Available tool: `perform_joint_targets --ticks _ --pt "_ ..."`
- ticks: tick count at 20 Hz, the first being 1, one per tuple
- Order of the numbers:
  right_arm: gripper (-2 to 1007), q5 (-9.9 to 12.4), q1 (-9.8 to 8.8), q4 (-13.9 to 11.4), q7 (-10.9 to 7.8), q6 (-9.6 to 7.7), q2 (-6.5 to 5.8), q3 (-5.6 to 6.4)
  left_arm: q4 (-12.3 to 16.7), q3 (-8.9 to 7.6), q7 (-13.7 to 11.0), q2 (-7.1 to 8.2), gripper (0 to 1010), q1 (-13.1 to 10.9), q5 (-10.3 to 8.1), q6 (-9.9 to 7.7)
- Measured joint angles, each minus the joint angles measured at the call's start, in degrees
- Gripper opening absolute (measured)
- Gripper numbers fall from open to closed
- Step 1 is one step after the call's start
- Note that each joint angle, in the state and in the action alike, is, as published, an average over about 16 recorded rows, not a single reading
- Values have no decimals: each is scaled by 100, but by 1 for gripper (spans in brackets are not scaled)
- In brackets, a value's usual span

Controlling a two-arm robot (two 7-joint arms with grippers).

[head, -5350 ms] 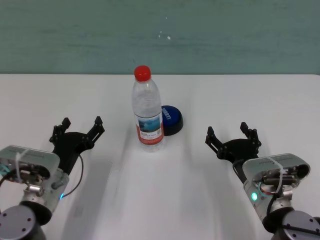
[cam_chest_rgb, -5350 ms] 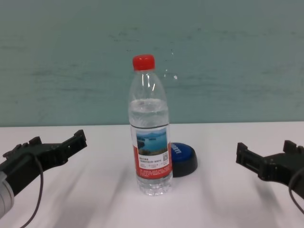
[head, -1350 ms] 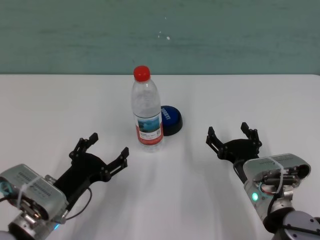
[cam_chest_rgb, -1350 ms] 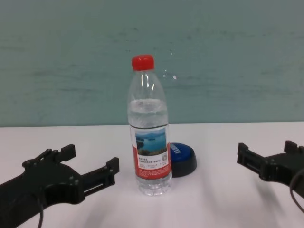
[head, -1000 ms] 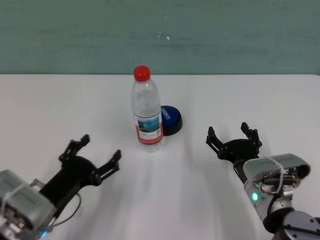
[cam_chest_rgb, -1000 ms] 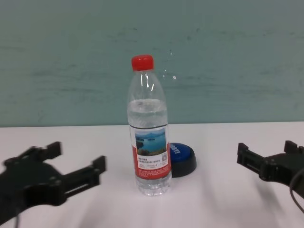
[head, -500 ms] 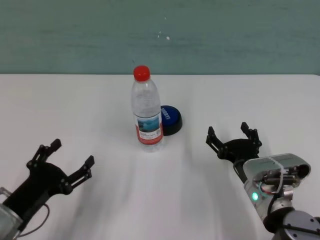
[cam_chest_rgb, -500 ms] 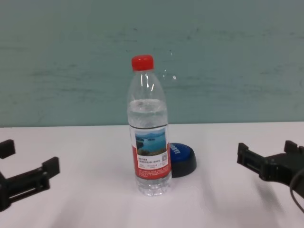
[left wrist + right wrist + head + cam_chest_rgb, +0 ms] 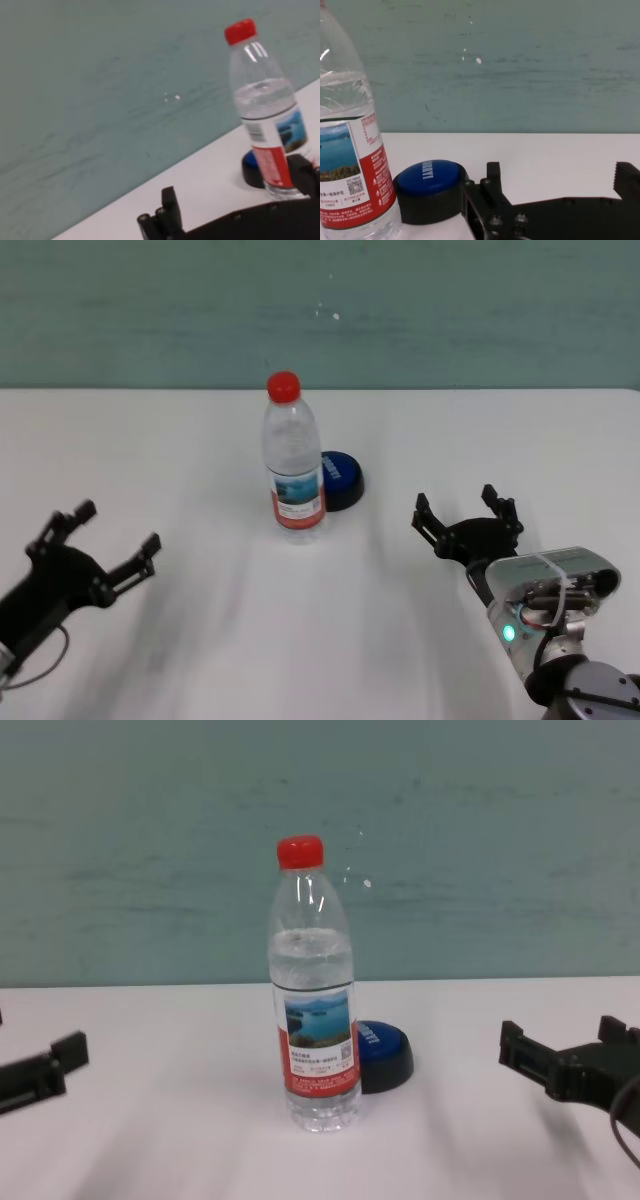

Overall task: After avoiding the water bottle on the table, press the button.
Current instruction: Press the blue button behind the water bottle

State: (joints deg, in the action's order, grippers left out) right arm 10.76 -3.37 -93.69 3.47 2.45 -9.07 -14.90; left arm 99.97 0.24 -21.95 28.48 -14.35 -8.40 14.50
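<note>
The water bottle (image 9: 295, 455), clear with a red cap and a lake label, stands upright at the middle of the white table (image 9: 300, 640). The blue button (image 9: 343, 478) sits just behind it and to its right, touching or nearly touching its base. My left gripper (image 9: 115, 528) is open and empty, over the table far to the left of the bottle. My right gripper (image 9: 458, 505) is open and empty, to the right of the button and nearer to me. The right wrist view shows the button (image 9: 427, 182) beside the bottle (image 9: 350, 165), ahead of the open right gripper (image 9: 560, 172).
A teal wall (image 9: 450, 310) runs behind the table's far edge. The tabletop is bare between the bottle and the left gripper. In the chest view the bottle (image 9: 315, 1010) hides part of the button (image 9: 385, 1055).
My left gripper has swung left, away from the bottle and toward the table's left side. The right gripper, the bottle and the button have not moved.
</note>
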Motion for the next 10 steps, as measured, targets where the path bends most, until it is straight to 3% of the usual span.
perform_joint_targets --ticks 4,10 --pt "1004 0 0 0 0 0 0 0 -274 65 -112 18 1000 336 -92 11" --pt "1004 0 0 0 0 0 0 0 -832 315 -267 -17 1000 993 -171 26"
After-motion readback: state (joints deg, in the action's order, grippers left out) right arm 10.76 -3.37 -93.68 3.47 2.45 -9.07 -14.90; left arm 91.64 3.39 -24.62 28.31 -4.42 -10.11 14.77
